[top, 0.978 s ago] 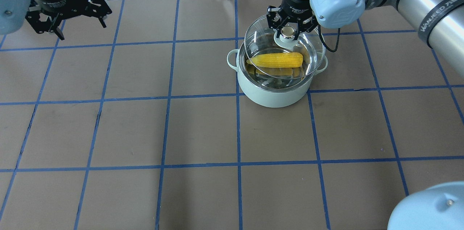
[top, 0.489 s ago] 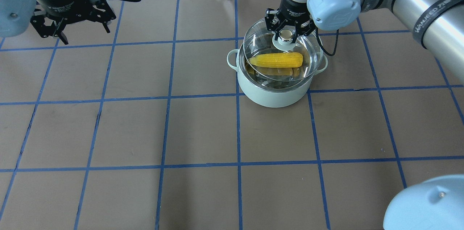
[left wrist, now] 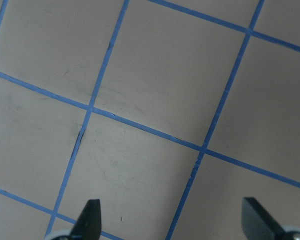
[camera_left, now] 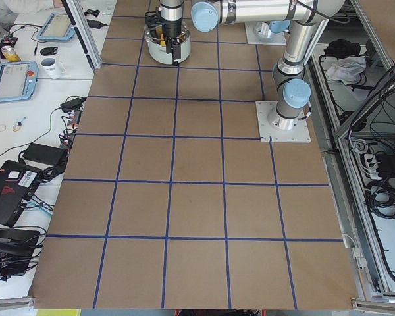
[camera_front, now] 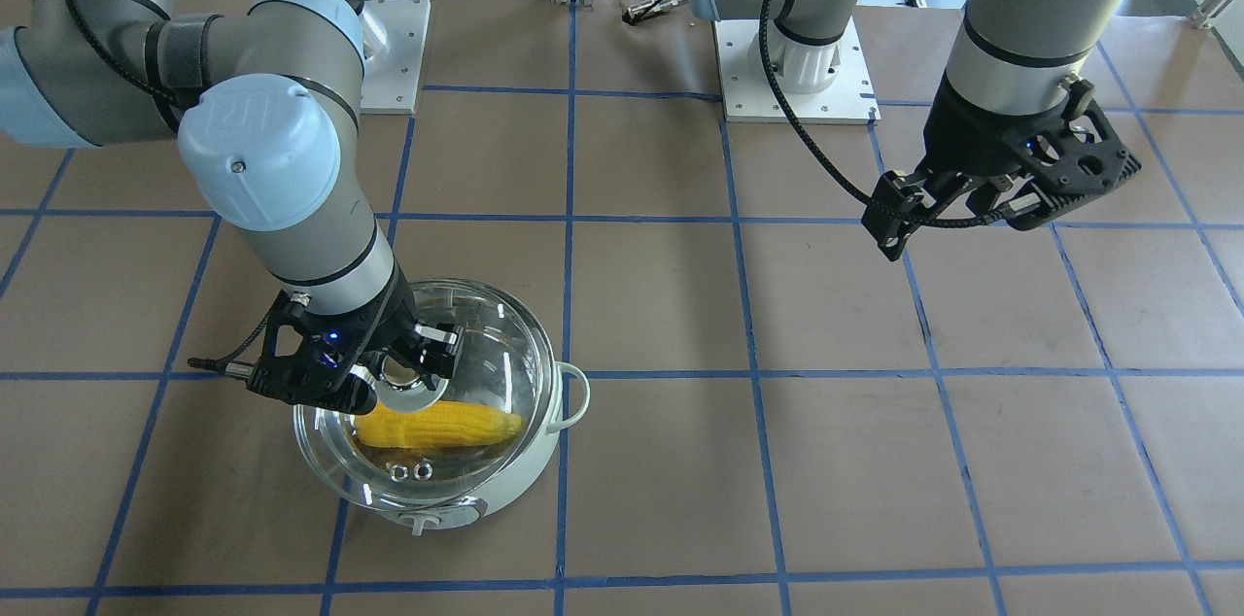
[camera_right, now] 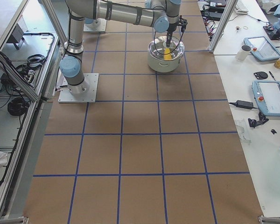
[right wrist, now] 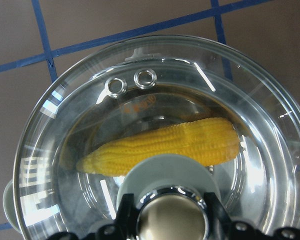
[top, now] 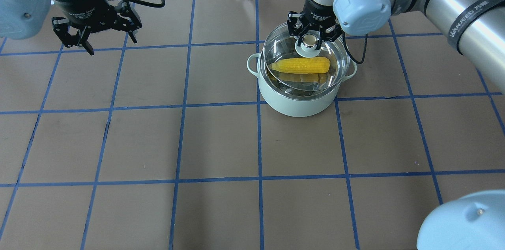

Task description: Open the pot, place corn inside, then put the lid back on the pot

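We see a table [top: 221, 139] covered in brown paper and ruled into squares by blue tape [top: 185, 105], with cables and an aluminium post along its top edge in the overhead view. The pot [top: 300, 104] stands in the upper middle of that view, right of the centre line.

The lid [top: 284, 43] hangs over the pot. Its lower edge sits a little above the steel rim in the frame, so we judge it is not yet seated. The corn [top: 302, 65] lies inside the pot beneath the glass. Its long axis runs left to right across the frame, with the tapered end to the left.

The right gripper [top: 311, 40] is clamped on the lid's knob [right wrist: 172, 217] from above, one finger on either side. The pot is directly below this gripper, so the coming move looks like a straight descent. In the wrist view the glass covers the pot's mouth nearly all round, with the vent rings [right wrist: 145, 78] toward the top.

The left gripper [left wrist: 172, 220] is spread wide and empty, well apart at the overhead's upper left, over bare paper.
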You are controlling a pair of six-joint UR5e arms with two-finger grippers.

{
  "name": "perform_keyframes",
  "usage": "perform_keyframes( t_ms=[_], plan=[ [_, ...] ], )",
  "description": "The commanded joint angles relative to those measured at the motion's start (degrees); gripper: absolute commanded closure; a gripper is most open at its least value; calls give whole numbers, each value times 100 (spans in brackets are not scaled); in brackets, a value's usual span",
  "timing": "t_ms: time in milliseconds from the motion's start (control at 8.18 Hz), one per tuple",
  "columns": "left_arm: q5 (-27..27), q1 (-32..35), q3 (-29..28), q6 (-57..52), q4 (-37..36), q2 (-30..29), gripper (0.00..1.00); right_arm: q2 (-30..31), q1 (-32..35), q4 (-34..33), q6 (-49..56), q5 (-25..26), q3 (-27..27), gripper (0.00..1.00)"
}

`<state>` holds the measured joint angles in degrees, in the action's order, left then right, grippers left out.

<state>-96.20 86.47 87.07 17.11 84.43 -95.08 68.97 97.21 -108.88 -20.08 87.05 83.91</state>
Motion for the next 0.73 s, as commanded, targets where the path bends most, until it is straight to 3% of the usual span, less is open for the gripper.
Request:
perform_keyframes(
  t_ms=[0, 612],
  plan=[
    [564, 37, -6, -235, 3, -46, 0, 2, 35, -2, -14, -4, 29, 97],
    [585, 370, 12, -340, 29, -107, 0, 11, 52, 7, -223, -135, 38, 98]
  ],
)
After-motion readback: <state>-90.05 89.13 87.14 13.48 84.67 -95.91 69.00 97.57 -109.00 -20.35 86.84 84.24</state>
